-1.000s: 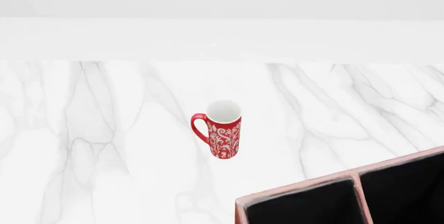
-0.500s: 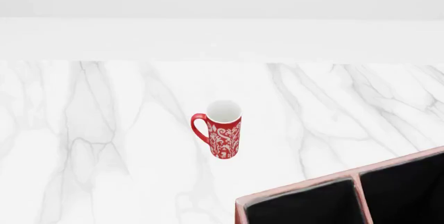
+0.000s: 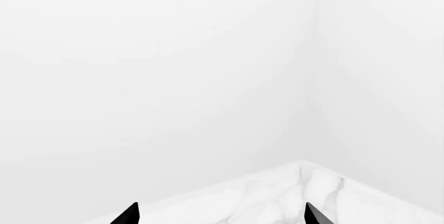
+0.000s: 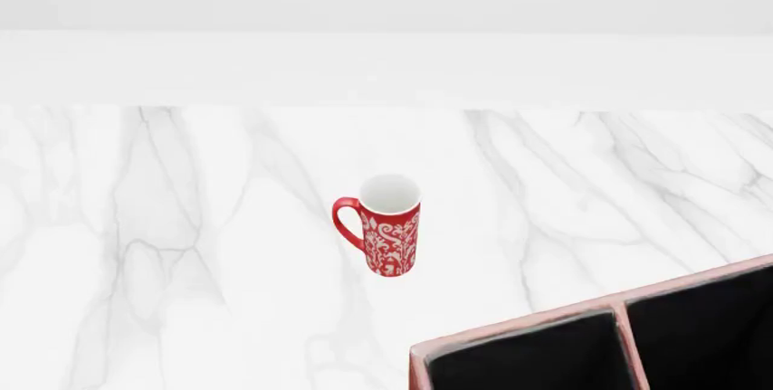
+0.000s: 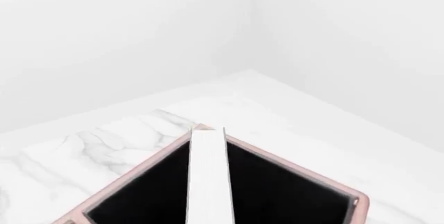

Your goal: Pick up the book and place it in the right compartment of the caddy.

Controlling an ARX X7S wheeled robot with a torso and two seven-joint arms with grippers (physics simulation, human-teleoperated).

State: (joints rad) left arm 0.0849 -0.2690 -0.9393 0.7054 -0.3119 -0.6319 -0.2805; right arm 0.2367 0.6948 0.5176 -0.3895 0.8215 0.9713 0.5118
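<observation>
While the left end effector showed only two spread black fingertips holding nothing, the right end effector's state was indeterminable above the reddish-brown pink-rimmed caddy.

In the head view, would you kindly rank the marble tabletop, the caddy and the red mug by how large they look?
1. Marble tabletop, filling most of the view.
2. Caddy; it is cut off by the frame and nearest the camera, so its rank is unsure.
3. Red mug.

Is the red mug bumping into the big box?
Apart. The head view shows bare marble table between the mug and the box.
</observation>
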